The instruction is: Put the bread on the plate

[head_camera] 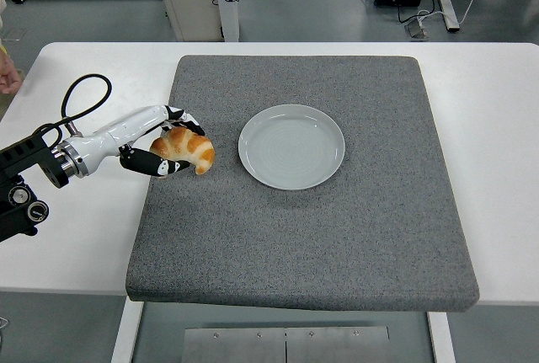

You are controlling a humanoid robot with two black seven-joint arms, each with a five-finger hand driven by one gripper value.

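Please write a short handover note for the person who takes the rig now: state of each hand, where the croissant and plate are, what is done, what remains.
Left hand: shut on the croissant, which looks held above the gray mat, left of the plate.
Right hand: not in view.
Plate: empty, on the mat, a little above its center, to the right of the croissant.
Done: croissant grasped and, it seems, off the mat.
Left: carry it right, over the plate, lower it onto the plate, open the fingers, withdraw the arm.
A person's hand shows at the far left edge of the white table; keep it in mind.
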